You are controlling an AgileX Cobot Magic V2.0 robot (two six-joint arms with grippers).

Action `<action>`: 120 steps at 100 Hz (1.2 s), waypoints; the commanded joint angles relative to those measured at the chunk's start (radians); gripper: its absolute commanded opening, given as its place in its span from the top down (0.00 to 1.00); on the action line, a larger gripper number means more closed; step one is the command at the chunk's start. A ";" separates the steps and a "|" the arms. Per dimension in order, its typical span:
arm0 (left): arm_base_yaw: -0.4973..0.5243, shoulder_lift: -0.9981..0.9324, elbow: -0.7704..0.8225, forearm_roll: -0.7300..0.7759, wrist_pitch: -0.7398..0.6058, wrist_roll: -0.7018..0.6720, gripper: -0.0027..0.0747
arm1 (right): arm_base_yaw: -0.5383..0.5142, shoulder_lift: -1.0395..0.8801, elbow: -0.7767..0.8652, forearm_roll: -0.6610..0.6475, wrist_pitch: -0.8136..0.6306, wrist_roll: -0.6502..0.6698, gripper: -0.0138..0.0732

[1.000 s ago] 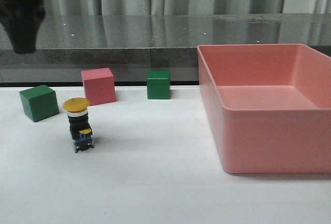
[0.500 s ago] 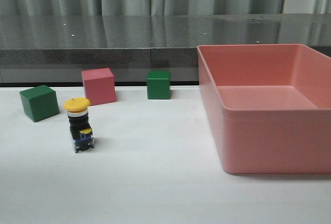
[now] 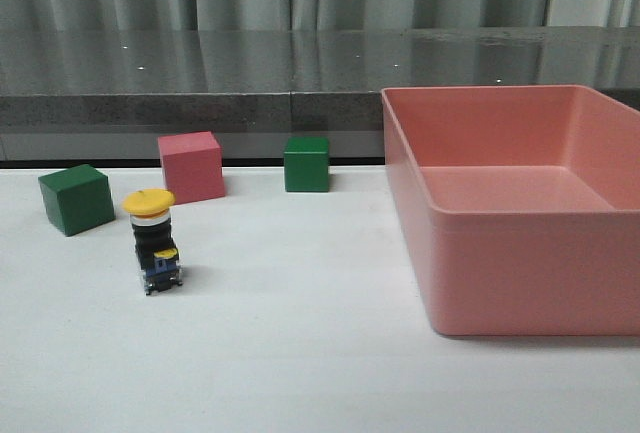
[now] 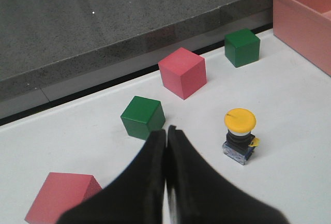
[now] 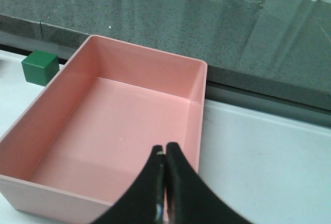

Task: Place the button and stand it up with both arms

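Note:
The button stands upright on the white table at the left, yellow cap up, blue-grey base down. It also shows in the left wrist view, standing free. My left gripper is shut and empty, above the table and apart from the button, near a green cube. My right gripper is shut and empty, above the pink bin. Neither arm shows in the front view.
A pink cube and two green cubes stand behind the button. A second pink cube lies near the left gripper. The large pink bin fills the right of the table. A dark ledge runs along the back.
The left arm, seen at the top left of the front view earlier, has left that view. The button and the cubes have not moved.

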 commanded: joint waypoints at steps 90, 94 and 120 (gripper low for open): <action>-0.001 -0.139 0.154 0.087 -0.241 -0.175 0.99 | -0.008 0.002 -0.026 0.002 -0.070 0.001 0.91; -0.001 -0.177 0.183 0.178 -0.272 -0.283 0.99 | -0.008 0.002 -0.026 0.002 -0.070 0.001 0.91; 0.008 -0.452 0.358 0.429 -0.297 -0.508 0.99 | -0.008 0.002 -0.026 0.002 -0.070 0.001 0.91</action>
